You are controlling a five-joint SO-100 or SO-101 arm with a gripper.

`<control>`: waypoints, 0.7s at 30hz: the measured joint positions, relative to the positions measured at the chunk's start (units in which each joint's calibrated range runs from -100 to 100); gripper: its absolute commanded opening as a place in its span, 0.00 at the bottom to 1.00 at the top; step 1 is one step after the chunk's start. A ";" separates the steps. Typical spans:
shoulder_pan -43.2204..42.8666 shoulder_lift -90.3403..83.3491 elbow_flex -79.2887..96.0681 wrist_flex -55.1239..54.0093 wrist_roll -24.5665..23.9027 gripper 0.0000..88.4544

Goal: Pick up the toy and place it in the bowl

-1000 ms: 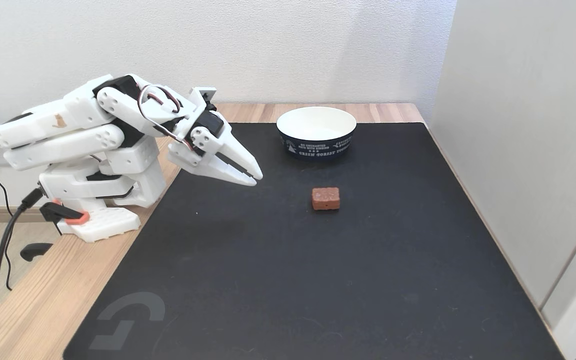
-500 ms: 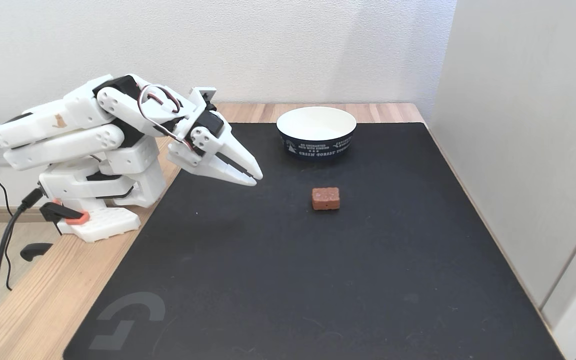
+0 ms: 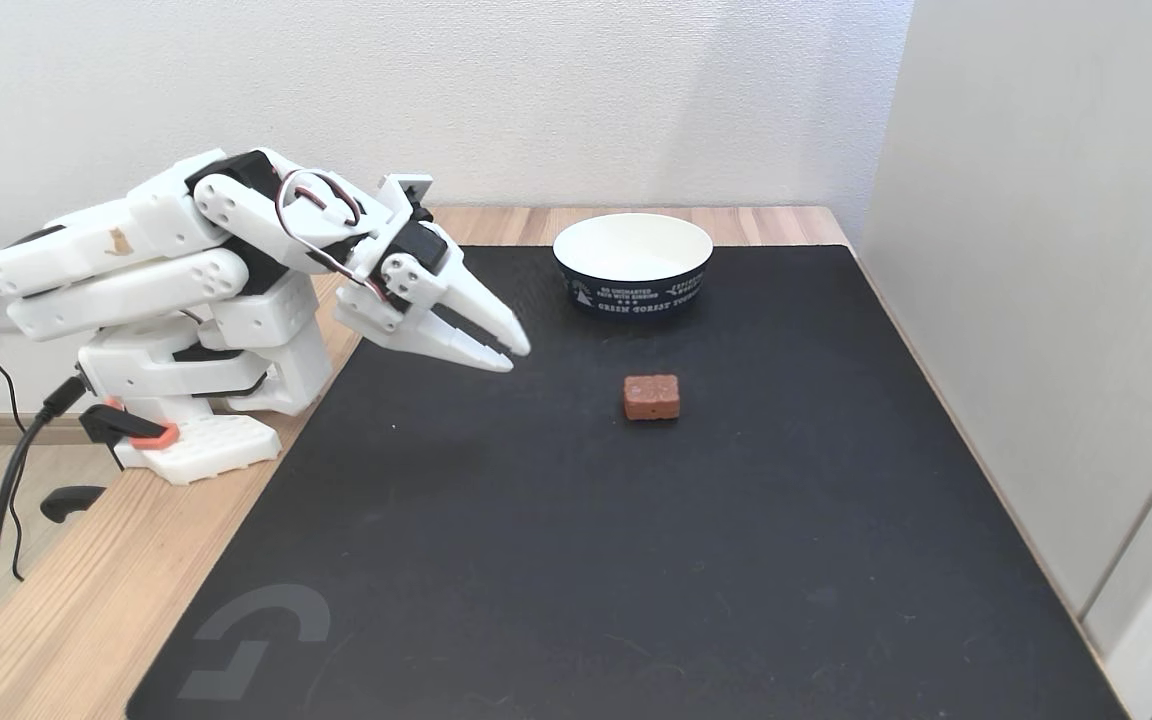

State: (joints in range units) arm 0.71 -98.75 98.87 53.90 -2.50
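Observation:
In the fixed view the toy point(image 3: 651, 397), a small reddish-brown block, lies flat on the black mat. Behind it, near the mat's far edge, stands the bowl point(image 3: 633, 264), white inside and dark navy outside with white lettering, and it holds nothing. My white gripper point(image 3: 518, 357) hovers above the mat to the left of the toy and well apart from it, pointing down and to the right. Its fingertips point(image 3: 526, 346) are almost together with nothing between them.
The black mat point(image 3: 636, 560) covers most of the wooden table point(image 3: 66, 610). The arm's base point(image 3: 196, 440) is clamped at the table's left edge, with cables hanging off it. A pale wall panel point(image 3: 1046, 300) runs along the mat's right side.
The upper fingertip has crept slightly up and to the right. The arm, toy and bowl have stayed where they were.

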 measured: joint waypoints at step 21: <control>0.00 0.00 -0.09 1.60 6.13 0.56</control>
State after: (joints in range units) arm 0.71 -98.75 98.77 55.51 3.63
